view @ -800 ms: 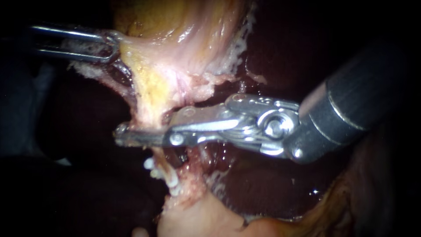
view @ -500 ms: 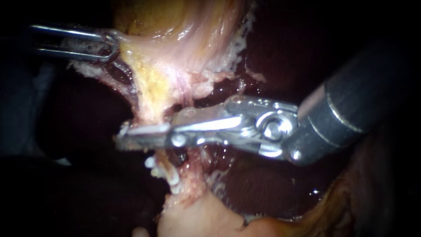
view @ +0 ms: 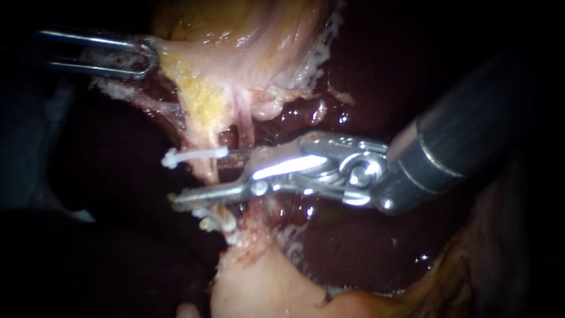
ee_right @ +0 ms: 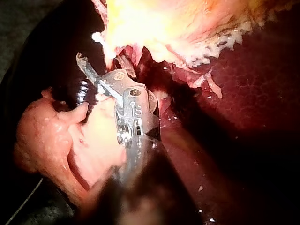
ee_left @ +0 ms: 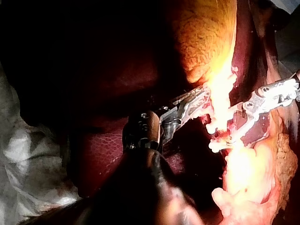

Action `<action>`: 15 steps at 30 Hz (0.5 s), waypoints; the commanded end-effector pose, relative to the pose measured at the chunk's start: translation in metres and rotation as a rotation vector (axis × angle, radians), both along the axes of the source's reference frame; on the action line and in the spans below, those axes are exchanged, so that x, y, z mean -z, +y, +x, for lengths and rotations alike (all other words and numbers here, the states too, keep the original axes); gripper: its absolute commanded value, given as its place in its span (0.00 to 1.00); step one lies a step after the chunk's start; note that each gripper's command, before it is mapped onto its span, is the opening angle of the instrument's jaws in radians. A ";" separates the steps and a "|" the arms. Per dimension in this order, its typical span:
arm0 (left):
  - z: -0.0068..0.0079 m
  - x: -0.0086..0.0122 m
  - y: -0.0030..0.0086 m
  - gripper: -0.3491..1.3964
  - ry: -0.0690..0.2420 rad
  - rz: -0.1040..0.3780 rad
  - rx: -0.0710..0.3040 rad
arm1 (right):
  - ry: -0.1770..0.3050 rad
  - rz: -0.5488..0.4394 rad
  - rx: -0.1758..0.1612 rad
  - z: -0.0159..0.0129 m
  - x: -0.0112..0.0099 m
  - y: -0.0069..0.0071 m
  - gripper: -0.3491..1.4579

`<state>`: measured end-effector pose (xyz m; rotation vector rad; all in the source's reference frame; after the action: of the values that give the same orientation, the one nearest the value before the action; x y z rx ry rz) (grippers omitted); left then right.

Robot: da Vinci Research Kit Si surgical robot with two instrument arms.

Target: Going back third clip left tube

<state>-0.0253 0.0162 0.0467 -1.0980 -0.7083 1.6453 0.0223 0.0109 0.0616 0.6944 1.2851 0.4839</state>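
Dark red liver (view: 365, 247) behind, white plastic clip (view: 194, 156) across pale yellowish tube (view: 206, 172), silver right instrument (view: 203, 179) jaws spread just below clip, slender left instrument (view: 144, 56) jaws pinching pale gallbladder (view: 247, 53) edge well above clip

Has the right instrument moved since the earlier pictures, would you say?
Yes: right instrument drew back rightward against the tube, jaws open, leaving the clip.

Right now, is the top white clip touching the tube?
Touching. The endoscope view shows the top white clip lying straight across the left tube, with no gap.

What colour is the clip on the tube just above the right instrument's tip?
White. The clip shows best in the endoscope view.
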 end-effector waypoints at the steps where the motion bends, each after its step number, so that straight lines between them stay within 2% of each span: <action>1: 0.0001 0.0000 0.0000 0.00 0.000 0.000 -0.001 | 0.002 -0.019 0.001 -0.0003 0.0002 0.0000 0.47; 8: 0.0002 0.0000 -0.0001 0.00 -0.001 0.000 -0.002 | 0.013 -0.215 0.006 -0.0050 0.0010 -0.0010 0.47; 15: 0.0002 0.0001 -0.0001 0.00 -0.001 0.000 -0.002 | 0.027 -0.328 0.024 -0.0102 0.0020 -0.0015 0.47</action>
<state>-0.0251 0.0161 0.0467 -1.0986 -0.7098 1.6463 0.0112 0.0094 0.0594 0.4361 1.3448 0.2228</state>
